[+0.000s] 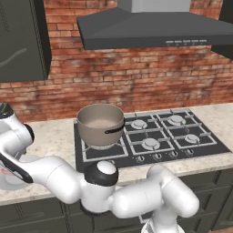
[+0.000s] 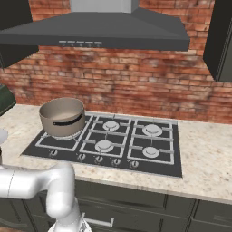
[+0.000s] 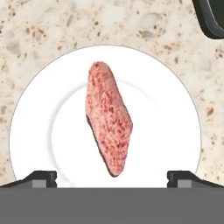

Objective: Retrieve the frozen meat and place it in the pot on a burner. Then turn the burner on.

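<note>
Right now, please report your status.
Jaws open above the frozen meat. Meat lies on white plate. Pot waits on the cooktop. Nothing in between.

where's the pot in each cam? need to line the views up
Left base view: the pot sits left of centre, on the cooktop's left grate, dark handle facing right and forward.
Right base view: the pot sits at the left, on the same grate of the cooktop.
Hand view: not in it.
Shared landmark: the range hood above the cooktop.
</note>
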{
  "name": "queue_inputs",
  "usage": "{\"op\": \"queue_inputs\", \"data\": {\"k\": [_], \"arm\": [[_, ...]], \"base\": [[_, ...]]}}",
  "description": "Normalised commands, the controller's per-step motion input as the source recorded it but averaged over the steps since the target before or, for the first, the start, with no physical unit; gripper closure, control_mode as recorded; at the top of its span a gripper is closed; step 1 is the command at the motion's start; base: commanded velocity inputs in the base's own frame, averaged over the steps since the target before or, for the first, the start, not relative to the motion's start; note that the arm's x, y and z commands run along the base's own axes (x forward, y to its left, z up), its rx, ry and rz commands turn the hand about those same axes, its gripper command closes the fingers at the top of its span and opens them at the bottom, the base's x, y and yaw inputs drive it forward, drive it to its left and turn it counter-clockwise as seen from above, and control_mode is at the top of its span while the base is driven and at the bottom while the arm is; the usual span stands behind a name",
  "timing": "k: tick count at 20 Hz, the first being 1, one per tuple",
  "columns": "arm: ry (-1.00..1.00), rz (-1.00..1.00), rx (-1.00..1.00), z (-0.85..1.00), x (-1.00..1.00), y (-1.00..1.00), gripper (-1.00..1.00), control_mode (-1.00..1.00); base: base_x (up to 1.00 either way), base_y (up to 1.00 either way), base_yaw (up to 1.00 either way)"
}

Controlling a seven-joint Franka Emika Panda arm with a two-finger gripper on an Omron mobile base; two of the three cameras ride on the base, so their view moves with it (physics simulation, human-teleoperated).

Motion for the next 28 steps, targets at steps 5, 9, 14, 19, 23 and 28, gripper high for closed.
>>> {"op": "queue_inputs", "data": {"k": [5, 9, 14, 19, 23, 28], "arm": [[0.03, 0.00, -0.02, -0.27, 0.17, 0.17, -1.00, -1.00], [0.08, 0.00, 0.00, -0.27, 0.01, 0.30, -1.00, -1.00], [0.03, 0.00, 0.00, -0.38, 0.05, 0.20, -1.00, -1.00], [0.00, 0.00, 0.00, -0.27, 0.11, 0.05, -1.00, -1.00], [0.00, 0.00, 0.00, -0.24, 0.10, 0.04, -1.00, -1.00], [0.00, 0.00, 0.00, -0.19, 0.02, 0.07, -1.00, -1.00]], "base": [[0.00, 0.00, 0.00], [0.00, 0.00, 0.00], [0.00, 0.00, 0.00], [0.00, 0.00, 0.00], [0.00, 0.00, 0.00], [0.00, 0.00, 0.00]]}}
